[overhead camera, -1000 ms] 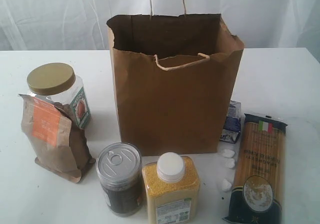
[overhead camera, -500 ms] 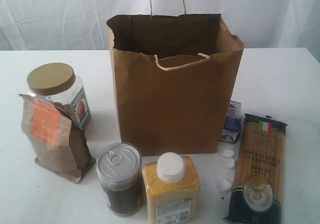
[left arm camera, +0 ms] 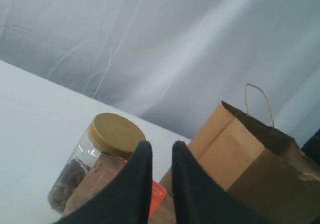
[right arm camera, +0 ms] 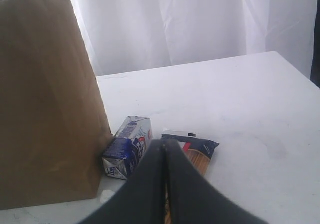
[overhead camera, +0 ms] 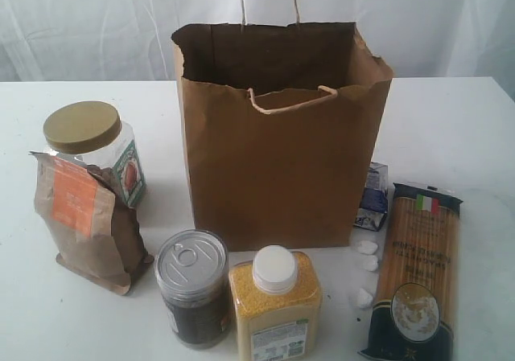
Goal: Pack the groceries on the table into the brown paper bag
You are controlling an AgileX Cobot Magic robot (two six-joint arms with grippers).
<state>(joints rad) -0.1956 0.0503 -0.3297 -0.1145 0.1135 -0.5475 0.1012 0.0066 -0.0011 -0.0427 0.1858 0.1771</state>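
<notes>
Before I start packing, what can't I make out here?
Inside the brown paper bag: exterior view, hidden by its own front wall.
The small blue-white carton: exterior view, partly behind the bag.
The long spaghetti pack: exterior view, cut by the bottom edge; right wrist view, partly covered by the right claw.

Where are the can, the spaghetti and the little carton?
can (overhead camera: 191, 258), exterior view, on its pull-tab lid.
spaghetti (overhead camera: 418, 252), exterior view, on the clear middle of the pack.
carton (right arm camera: 129, 145), right wrist view, on its blue-white side.
</notes>
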